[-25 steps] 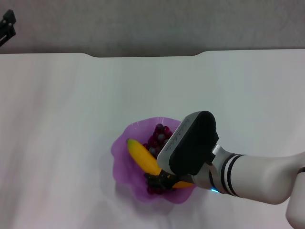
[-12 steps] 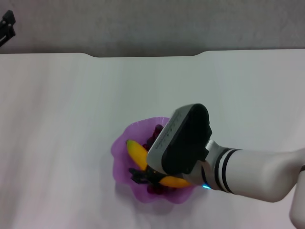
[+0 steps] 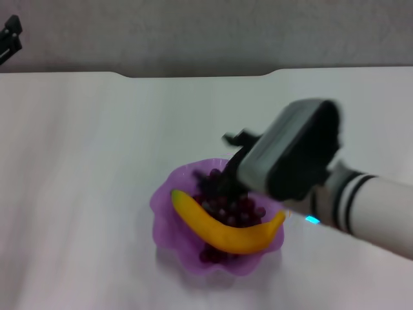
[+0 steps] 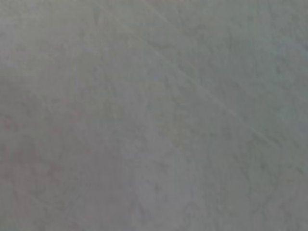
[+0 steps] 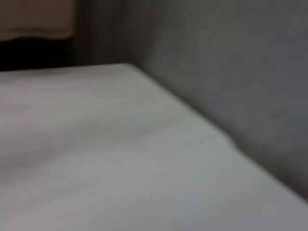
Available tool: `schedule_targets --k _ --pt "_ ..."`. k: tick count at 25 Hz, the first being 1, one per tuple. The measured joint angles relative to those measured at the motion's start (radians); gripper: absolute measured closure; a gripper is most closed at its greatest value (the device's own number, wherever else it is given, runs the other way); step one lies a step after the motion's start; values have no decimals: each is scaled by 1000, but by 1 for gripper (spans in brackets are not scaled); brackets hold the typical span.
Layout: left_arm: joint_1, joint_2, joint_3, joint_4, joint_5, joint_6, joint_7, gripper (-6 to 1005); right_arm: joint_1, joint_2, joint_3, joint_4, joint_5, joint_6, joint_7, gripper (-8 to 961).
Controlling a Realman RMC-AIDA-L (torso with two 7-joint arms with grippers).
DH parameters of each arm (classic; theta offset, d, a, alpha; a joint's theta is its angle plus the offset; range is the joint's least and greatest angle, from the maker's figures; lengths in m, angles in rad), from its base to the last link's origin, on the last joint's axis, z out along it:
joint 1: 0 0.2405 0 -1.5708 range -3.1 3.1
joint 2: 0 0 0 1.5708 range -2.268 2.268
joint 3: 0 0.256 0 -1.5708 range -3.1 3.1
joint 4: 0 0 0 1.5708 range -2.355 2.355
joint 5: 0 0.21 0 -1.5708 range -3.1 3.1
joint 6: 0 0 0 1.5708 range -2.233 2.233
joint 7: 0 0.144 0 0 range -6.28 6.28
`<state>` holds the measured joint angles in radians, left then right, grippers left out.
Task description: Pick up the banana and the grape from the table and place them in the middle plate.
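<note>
At the far left corner of your head view, the left gripper [image 3: 10,35] sits parked off the table [image 3: 84,161]; you cannot tell how it stands. Moving right, the middle plate [image 3: 162,216] holds the grape [image 3: 227,208] with the banana [image 3: 219,229] lying across it. Above the plate's far right rim hangs the right gripper [image 3: 235,155], too blurred to judge. No writing is readable.

You see a translucent plastic middle plate [image 3: 164,223], a smooth, matt-skinned banana [image 3: 222,231], dull-bloomed grapes [image 3: 227,206], and a smooth, matt white table [image 3: 97,142].
</note>
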<state>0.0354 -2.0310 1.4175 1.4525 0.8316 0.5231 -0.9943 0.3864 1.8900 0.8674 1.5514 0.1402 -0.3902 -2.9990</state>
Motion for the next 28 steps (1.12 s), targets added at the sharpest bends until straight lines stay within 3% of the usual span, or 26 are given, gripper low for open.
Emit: schedule_targets --k 3,6,14,22,28 --pt "-4 0 1 -2 30 0 -30 123 -94 19 78 37 -61 45 0 93" --pt "-7 0 -1 -2 66 0 -65 123 -161 17 158 64 -66 82 0 94" --pt "-23 2 -5 -10 126 1 -141 123 -191 1 240 66 -20 78 5 101" --pt "-34 2 -2 -11 140 5 -165 123 -177 -56 290 41 117 69 1 102" --pt "-39 2 1 -12 153 6 -185 123 -137 -141 307 -16 289 70 0 102"
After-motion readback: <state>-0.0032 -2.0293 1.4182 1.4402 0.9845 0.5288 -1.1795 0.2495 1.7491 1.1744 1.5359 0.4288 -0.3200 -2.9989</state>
